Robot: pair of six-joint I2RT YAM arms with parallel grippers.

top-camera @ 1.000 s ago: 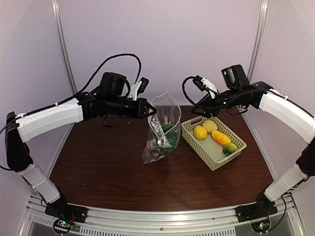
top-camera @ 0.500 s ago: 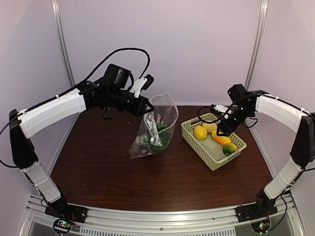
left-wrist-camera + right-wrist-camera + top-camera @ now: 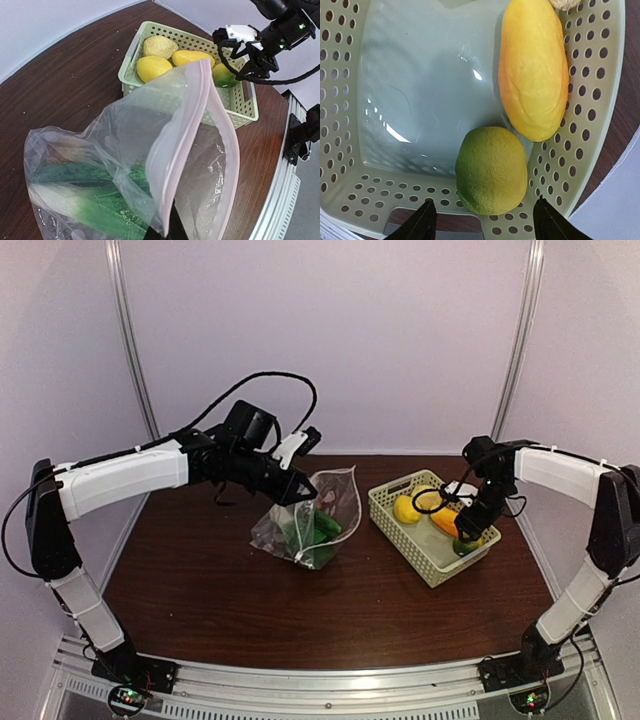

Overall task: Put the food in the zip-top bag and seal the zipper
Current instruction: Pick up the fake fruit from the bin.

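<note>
Clear crinkly plastic bag [image 3: 115, 125], glossy perforated plastic basket [image 3: 350, 200], dark wood-grain table [image 3: 200, 590]

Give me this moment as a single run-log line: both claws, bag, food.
left claw: shut on zip-top bag rim, mouth open | right claw: open above green piece in basket | in bag: leafy vegetable

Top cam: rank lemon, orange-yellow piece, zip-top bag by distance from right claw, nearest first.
1. orange-yellow piece: in the basket, right beside the right claw.
2. lemon: at the basket's left end.
3. zip-top bag: outside the basket, well to its left.
</note>
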